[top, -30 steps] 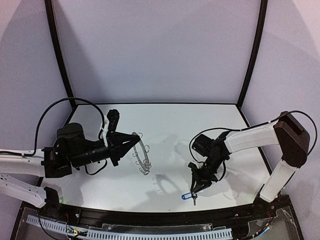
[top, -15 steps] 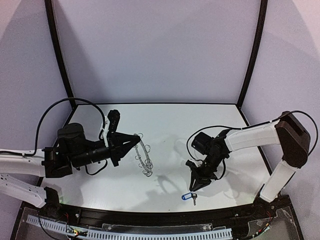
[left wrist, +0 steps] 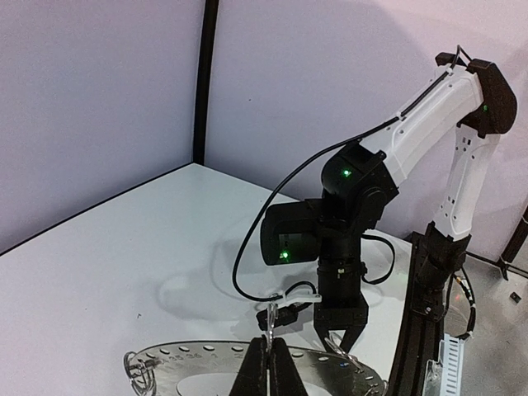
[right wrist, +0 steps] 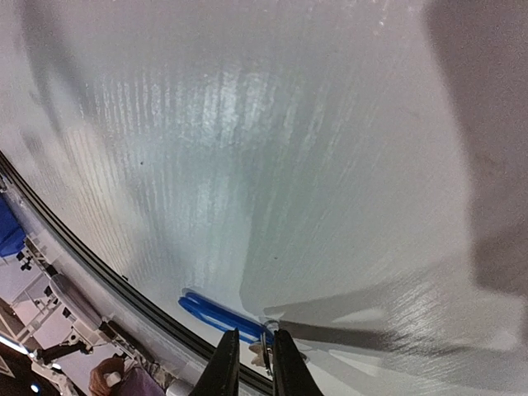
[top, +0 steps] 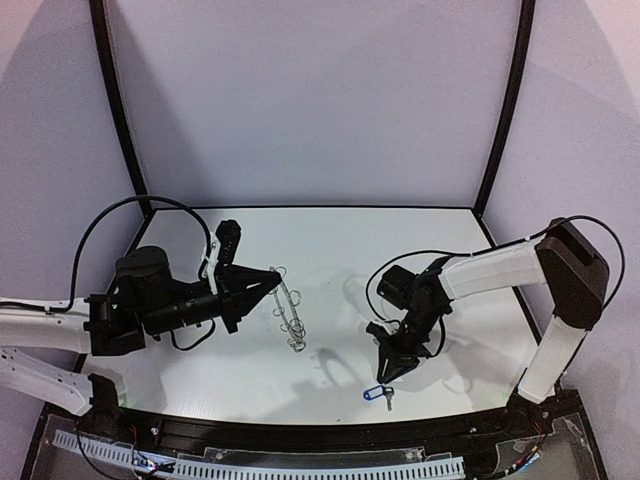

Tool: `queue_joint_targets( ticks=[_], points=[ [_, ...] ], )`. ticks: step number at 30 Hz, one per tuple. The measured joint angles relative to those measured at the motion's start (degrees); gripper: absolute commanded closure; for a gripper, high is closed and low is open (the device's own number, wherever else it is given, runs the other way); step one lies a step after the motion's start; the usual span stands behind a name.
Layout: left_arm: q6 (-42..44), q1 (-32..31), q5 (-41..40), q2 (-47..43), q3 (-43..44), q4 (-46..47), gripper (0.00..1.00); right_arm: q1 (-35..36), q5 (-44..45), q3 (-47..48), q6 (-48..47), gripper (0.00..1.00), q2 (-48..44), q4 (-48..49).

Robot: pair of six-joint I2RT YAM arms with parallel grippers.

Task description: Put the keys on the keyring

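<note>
My right gripper (top: 386,374) has backed off a little over the last second. In the top view it has drifted up and to the left, so its tips now hang just above the blue key (top: 374,393) instead of down at it. The blue key has not budged. It lies flat on the table (top: 330,250) in the lower middle of that view, near the front edge, with the small key (top: 389,402) just beside it on the right. From my right wrist the fingers show a narrow slit with something pale in it. I cannot tell whether that is pinched or only seen through the gap.

My left gripper (top: 272,283) stays clamped on the rim of the ring (left wrist: 190,360), fingers pressed together at the bottom centre of the left wrist view. The ring has swung a touch towards the centre of the top view and now shows nearly edge-on.

My reading is that the pick-up has not come off. Both keys are still down and well apart from the ring, so nothing is threaded yet and the right side needs another go at the blue key.
</note>
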Motion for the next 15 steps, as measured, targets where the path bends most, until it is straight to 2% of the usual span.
queue_joint_targets(
  ticks=[9,15],
  points=[
    [0.0,0.0,-0.1,0.0,0.0,0.0,0.99,0.0,1.0,2.9,-3.0,0.89,2.1,-3.8],
    [0.0,0.0,-0.2,0.0,0.0,-0.1,0.99,0.1,1.4,3.5,-4.3,0.88,2.6,-5.4]
  ],
)
